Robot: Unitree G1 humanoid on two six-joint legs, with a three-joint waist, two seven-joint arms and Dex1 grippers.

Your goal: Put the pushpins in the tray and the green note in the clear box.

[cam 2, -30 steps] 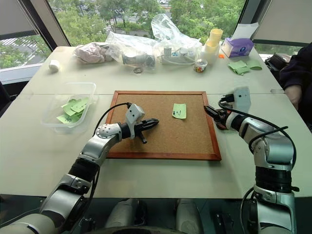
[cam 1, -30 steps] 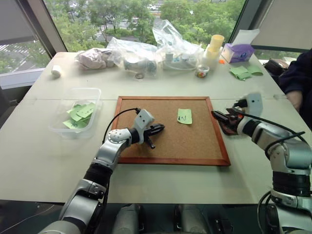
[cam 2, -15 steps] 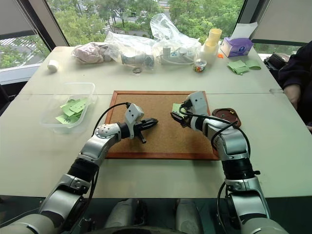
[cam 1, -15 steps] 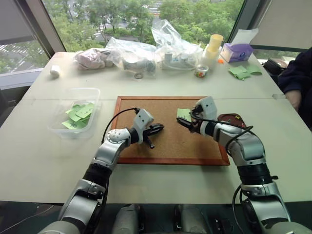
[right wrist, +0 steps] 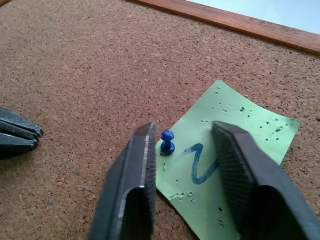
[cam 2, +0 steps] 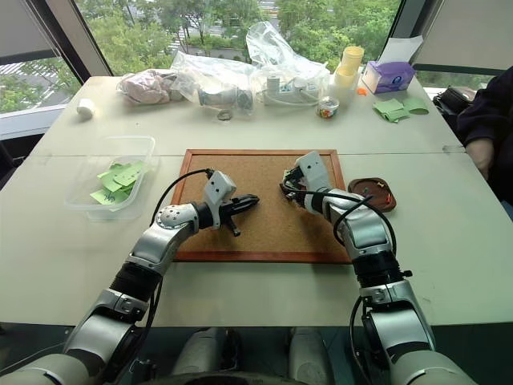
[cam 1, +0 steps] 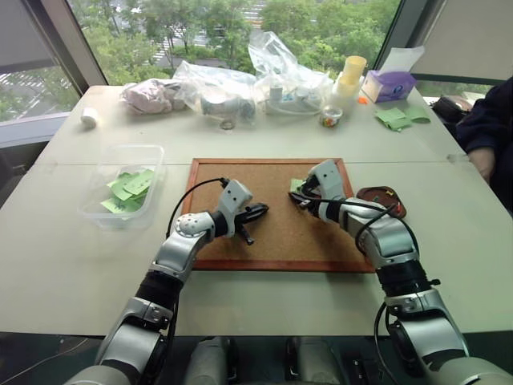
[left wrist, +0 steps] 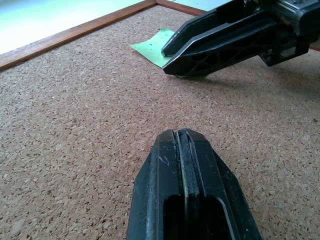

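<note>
The green note (right wrist: 225, 150), with a blue scribble, lies on the corkboard (cam 1: 272, 241), held by one blue pushpin (right wrist: 167, 141). My right gripper (right wrist: 184, 129) hovers low over the note, open, its fingers either side of the pin; the pin stands close to one finger (right wrist: 142, 150). That gripper also appears in the head view (cam 1: 298, 200). My left gripper (cam 1: 260, 212) is shut and empty, just above the board's middle. The dark reddish tray (cam 1: 383, 198) sits off the board's right edge. The clear box (cam 1: 120, 151) stands at the left with green slips inside.
Plastic bags, a small clear cup, stacked yellow cups, a purple tissue box and loose green sheets (cam 1: 401, 117) crowd the table's far side. A person's dark sleeve (cam 1: 489, 128) is at the right edge. A white roll (cam 1: 93, 117) lies far left.
My right arm swung left from over the tray to the green note and dropped lower, its fingers now around the pin. The left arm stayed still.
</note>
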